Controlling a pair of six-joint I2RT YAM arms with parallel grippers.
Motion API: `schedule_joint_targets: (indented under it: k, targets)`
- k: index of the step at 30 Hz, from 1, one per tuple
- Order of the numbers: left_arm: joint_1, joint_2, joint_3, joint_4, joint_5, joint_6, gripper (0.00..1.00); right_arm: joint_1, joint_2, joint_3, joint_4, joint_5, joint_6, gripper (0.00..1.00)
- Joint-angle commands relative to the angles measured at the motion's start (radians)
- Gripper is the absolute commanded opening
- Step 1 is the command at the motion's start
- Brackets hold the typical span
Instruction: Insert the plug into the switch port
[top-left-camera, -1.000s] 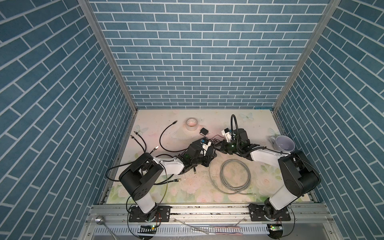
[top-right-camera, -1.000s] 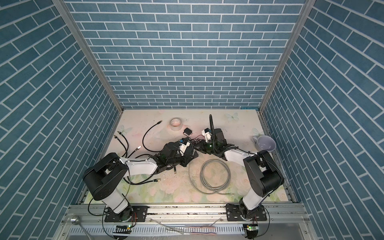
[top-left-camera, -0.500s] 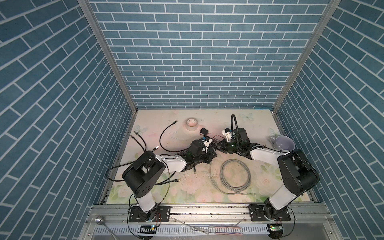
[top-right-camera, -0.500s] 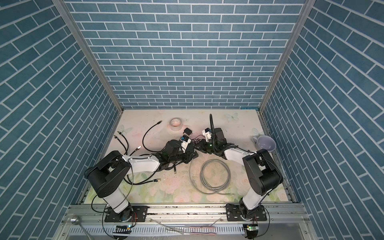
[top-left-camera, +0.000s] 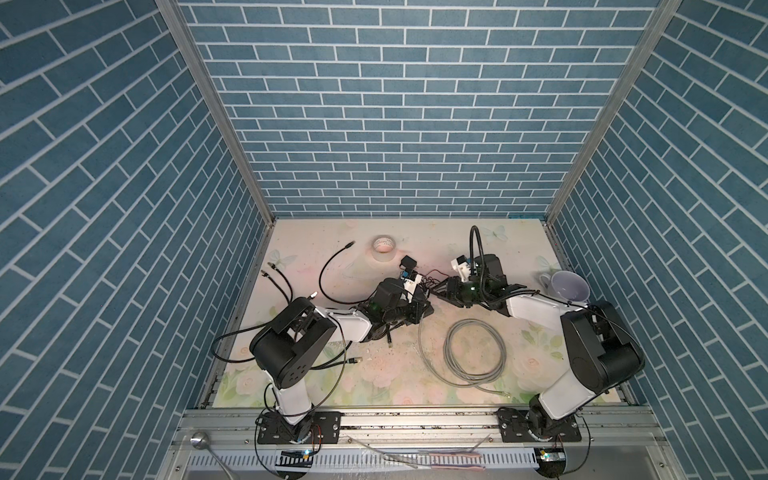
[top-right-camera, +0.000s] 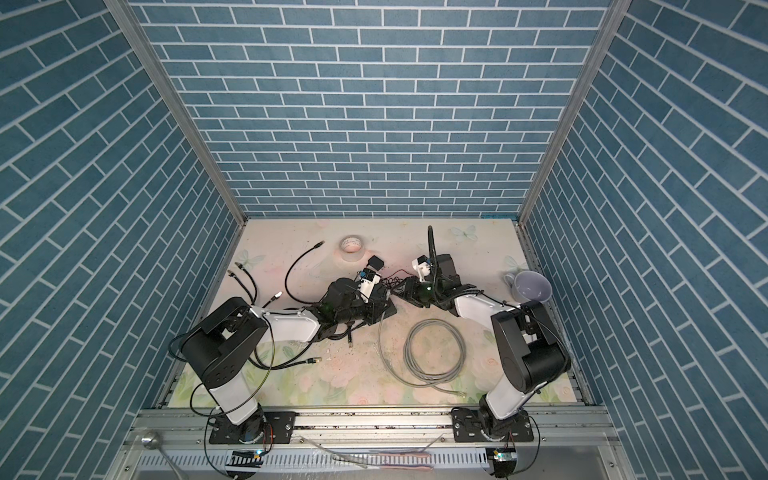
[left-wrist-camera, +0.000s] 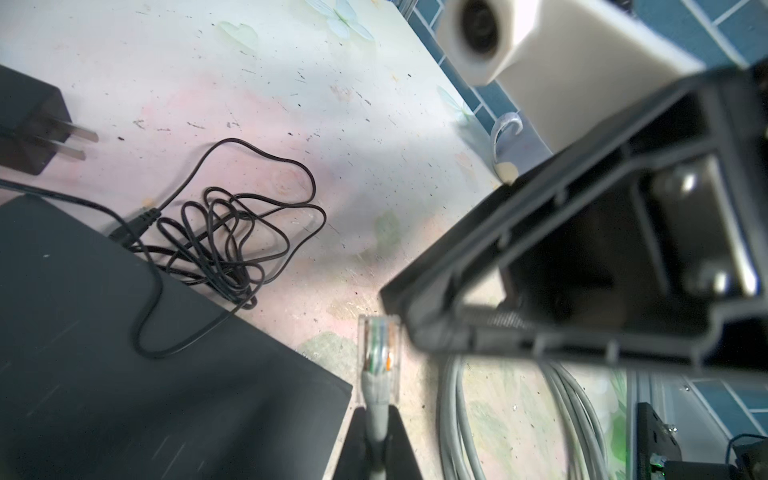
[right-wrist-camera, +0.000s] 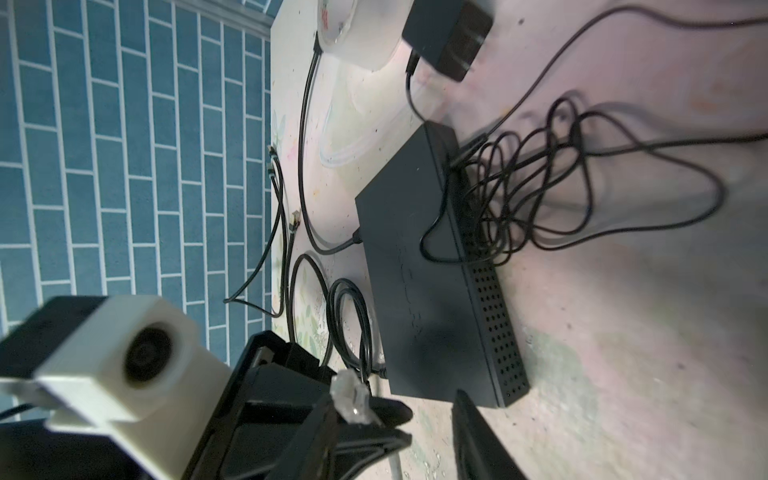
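Left wrist view: your left gripper (left-wrist-camera: 376, 411) is clenched on the grey cable (left-wrist-camera: 376, 388) right behind the clear plug (left-wrist-camera: 378, 353). The plug sticks out past its fingertips, just beside a corner of the switch (left-wrist-camera: 145, 374), and is not in any socket. The right gripper (left-wrist-camera: 405, 320) sits almost tip to tip with the plug, its jaws apart and nothing between them.

Read that as a handover just made: the left has taken the cable and the right has let go. From here the right gripper looks set to take the plug back.

In the right wrist view the switch lies flat on the bench (right-wrist-camera: 623, 374), with black cables (right-wrist-camera: 307, 187) already entering one long edge. The plug hangs close to one end of that edge. I judge the ports are along it, though no socket mouth shows, so you will probably have to turn the plug to face them.

Against the top views of a second ago, little has shifted. Both grippers still meet mid-bench over the switch's right end, and the left arm has barely crept farther in. The jaws are too small there to compare.
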Motion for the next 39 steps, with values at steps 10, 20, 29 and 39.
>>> schedule_joint_targets:
  k: [10, 20, 29, 39]
  targets:
    - [0.030, 0.057, -0.023, 0.137, 0.122, 0.011, 0.00, -0.075, -0.001, -0.009, 0.027, -0.091, -0.081, 0.40]
    - [0.037, 0.076, -0.016, 0.137, 0.138, 0.035, 0.00, -0.072, 0.008, -0.037, 0.129, -0.187, -0.067, 0.37]
    - [0.037, 0.071, 0.004, 0.083, 0.128, 0.057, 0.00, -0.028, 0.070, 0.012, 0.101, -0.175, -0.067, 0.42]
    - [0.036, 0.061, 0.025, 0.030, 0.123, 0.087, 0.00, 0.037, 0.117, 0.083, 0.056, -0.137, -0.089, 0.35]
